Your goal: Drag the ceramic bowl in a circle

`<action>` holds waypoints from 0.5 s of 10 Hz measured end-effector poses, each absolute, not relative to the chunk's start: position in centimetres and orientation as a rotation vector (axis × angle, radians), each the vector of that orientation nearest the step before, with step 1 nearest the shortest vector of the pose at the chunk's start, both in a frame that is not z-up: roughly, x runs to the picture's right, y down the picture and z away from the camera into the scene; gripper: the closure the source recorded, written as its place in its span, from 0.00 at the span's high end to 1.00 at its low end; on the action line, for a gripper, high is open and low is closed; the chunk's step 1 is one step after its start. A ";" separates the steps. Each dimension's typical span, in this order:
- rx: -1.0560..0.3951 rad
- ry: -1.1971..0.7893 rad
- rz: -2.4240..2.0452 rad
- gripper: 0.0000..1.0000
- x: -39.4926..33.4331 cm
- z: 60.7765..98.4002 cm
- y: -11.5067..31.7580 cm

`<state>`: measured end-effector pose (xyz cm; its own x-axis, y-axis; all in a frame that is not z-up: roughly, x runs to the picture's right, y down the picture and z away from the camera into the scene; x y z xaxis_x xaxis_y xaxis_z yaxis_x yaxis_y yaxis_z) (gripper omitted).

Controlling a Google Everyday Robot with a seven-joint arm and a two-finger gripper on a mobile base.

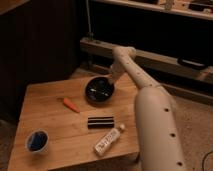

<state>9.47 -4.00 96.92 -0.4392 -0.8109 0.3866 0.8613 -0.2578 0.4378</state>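
The ceramic bowl point(99, 91) is wide, round and black with a glossy inside. It sits on the wooden table point(50, 120) toward the far right part. My white arm reaches from the lower right over the table's right side. The gripper point(108, 80) is down at the bowl's far right rim, above or in the bowl.
An orange carrot-like piece point(70, 104) lies left of the bowl. A black bar point(101, 122) and a white tube point(108, 140) lie nearer the front. A small white cup with blue inside point(37, 141) stands at the front left. Dark shelving stands behind the table.
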 end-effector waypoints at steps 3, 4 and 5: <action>-0.126 -0.720 -1.827 0.00 16.2 96.1 -1.9; -0.142 -0.723 -1.810 0.00 18.6 95.3 -0.9; -0.154 -0.729 -1.801 0.00 20.6 94.5 0.1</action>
